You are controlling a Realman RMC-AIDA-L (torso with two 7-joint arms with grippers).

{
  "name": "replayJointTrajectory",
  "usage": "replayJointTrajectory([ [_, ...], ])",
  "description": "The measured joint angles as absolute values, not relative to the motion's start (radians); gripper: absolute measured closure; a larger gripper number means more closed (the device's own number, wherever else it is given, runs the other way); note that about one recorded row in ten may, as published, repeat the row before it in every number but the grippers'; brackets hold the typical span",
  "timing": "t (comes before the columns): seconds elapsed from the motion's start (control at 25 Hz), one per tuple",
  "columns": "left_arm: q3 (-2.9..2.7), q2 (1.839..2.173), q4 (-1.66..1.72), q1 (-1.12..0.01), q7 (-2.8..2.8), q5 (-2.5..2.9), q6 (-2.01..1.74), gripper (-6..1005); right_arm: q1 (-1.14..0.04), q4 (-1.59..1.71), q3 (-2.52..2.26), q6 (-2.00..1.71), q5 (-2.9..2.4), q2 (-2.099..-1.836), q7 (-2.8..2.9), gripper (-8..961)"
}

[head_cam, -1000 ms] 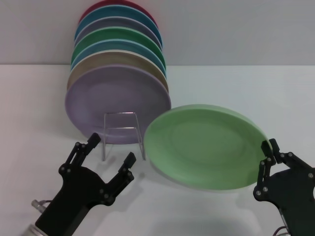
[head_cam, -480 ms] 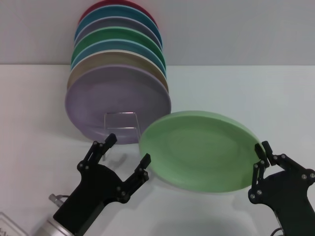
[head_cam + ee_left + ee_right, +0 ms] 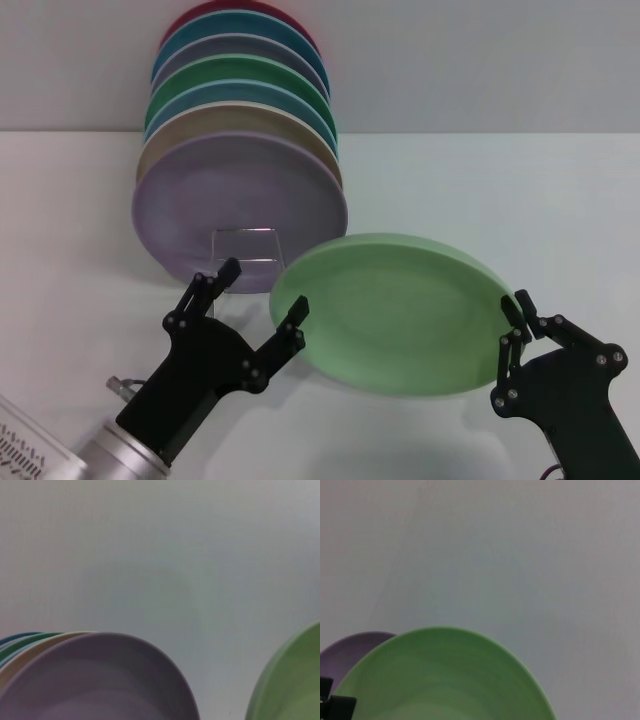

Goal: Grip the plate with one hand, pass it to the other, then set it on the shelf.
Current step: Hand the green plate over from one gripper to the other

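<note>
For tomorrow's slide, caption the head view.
Right gripper holds pale green plate toward open left gripper, before racked plates.

left gripper (image 3: 260, 300): black jointed links, small screws, silver-grey wrist | right gripper (image 3: 515, 322): black, screws

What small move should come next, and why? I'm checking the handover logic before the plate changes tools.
Probably ease the left tool a little further right so its open fingers straddle the plate rim, then close. The right tool grips the plate's far edge and holds it in the air, while the left finger sits right at the near rim without clamping it. The shelf comes later.
</note>
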State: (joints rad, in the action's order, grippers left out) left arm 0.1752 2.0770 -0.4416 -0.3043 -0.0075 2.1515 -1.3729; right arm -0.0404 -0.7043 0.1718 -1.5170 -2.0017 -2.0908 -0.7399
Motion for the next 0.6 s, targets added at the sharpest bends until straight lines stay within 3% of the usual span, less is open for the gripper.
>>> replayJointTrajectory([
  [0.32, 0.182, 2.078, -0.442, -0.309, -0.003, 2.157, -1.361, 204, -0.042, -0.704, 0.172, -1.511, -2.002, -2.091, -0.74, 932],
  [0.6, 0.181, 2.079, -0.443, -0.313, -0.001, 2.158, -1.353, 508, -0.048, -0.706, 0.172, -1.508, -2.002, -2.09, -0.74, 931],
])
